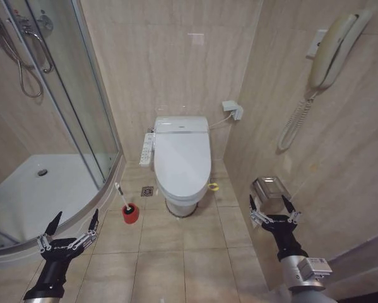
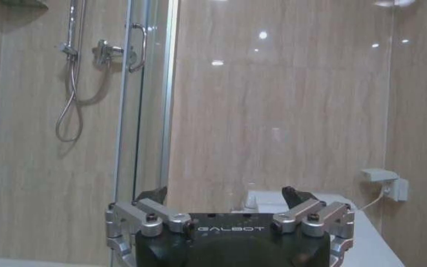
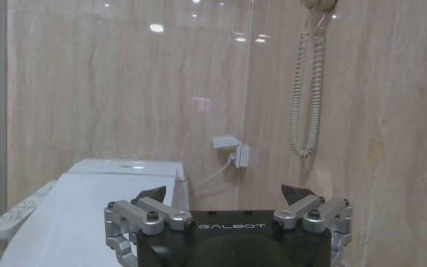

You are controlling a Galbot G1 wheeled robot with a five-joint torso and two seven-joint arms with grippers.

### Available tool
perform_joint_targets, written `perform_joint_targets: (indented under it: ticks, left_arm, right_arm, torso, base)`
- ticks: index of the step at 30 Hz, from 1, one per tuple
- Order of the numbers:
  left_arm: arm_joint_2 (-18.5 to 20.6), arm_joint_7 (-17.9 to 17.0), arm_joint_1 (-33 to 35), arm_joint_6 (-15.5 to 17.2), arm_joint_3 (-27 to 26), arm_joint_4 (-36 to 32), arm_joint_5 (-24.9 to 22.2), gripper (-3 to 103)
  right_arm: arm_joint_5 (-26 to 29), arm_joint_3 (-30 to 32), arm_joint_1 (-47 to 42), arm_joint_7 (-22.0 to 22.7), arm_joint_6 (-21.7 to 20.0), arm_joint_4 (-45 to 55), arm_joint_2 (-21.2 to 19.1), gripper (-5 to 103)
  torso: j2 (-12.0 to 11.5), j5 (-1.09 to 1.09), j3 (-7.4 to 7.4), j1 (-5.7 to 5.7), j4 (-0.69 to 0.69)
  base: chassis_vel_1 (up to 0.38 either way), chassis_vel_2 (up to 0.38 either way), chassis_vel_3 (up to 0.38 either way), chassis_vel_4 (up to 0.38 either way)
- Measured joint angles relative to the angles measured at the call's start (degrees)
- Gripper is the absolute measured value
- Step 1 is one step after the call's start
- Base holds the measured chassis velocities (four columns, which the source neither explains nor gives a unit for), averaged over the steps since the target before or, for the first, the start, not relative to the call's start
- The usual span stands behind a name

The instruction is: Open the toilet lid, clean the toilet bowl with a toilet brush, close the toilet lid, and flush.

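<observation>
The toilet lid (image 1: 182, 158) is a glossy white oval lying shut over the toilet bowl against the back wall; the lid (image 3: 87, 222) also shows in the right wrist view. The bowl's ceramic base (image 1: 179, 205) shows beneath it. On the floor left of the toilet stands the toilet brush (image 1: 121, 196), its pale handle slanting up from a red holder cup (image 1: 130, 214). My left gripper (image 1: 74, 225) hovers open near the bottom left, well short of the brush. At the lower right my right gripper (image 1: 271, 206) is open and holds nothing.
A glass shower enclosure with a curved white tray (image 1: 43, 189) fills the left. A control panel (image 1: 147, 149) sits on the toilet's left side. A wall phone (image 1: 330, 50) and a paper holder (image 1: 269, 189) hang on the right wall. Tiled floor lies before the toilet.
</observation>
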Motion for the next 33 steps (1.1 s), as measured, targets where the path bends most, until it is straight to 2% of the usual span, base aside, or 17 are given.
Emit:
perform_joint_targets:
  ticks: [33]
  left_arm:
    - [0.0, 0.0, 0.0, 0.0, 0.0, 0.0, 0.0, 100]
  right_arm:
    - [0.0, 0.0, 0.0, 0.0, 0.0, 0.0, 0.0, 100]
  torso:
    - [0.0, 0.00, 0.02, 0.05, -0.01]
  base:
    - [0.009, -0.009, -0.013, 0.011]
